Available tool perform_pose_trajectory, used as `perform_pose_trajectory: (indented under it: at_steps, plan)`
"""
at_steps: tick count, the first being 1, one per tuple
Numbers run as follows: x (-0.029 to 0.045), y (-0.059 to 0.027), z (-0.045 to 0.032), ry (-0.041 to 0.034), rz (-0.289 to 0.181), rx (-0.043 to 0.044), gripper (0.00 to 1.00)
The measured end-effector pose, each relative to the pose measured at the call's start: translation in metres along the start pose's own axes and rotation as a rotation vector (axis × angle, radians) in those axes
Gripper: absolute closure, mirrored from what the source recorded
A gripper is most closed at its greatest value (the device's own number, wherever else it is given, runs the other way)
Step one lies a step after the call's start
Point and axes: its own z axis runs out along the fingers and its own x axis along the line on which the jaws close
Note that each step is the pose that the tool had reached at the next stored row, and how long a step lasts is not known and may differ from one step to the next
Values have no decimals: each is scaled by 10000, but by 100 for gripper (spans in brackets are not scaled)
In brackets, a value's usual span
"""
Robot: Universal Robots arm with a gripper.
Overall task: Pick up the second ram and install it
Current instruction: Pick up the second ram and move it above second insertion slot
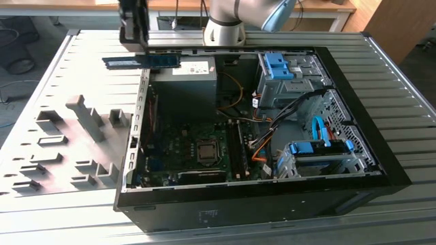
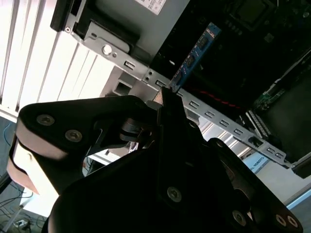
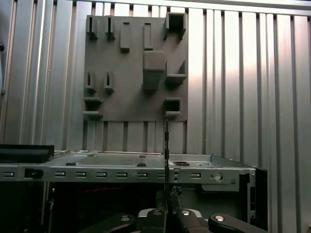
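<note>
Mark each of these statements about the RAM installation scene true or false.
1. The hand grips the second ram. True.
2. The second ram is seated in a slot on the motherboard. False: it is held in the air at the edge of the computer case, not in any slot.
3. The grey holder lies on the table outside the case, on the exterior view's left. True.
4. The case's side is closed. False: it lies open, with the motherboard and cables exposed.
</note>
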Motion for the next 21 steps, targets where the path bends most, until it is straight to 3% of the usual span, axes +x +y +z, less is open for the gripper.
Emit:
perform_pose_trajectory:
  at_steps: [17,21]
  plan:
    - [12,-770,-40,0,1,-25,86]
    - [14,-910,-47,0,2,-29,86]
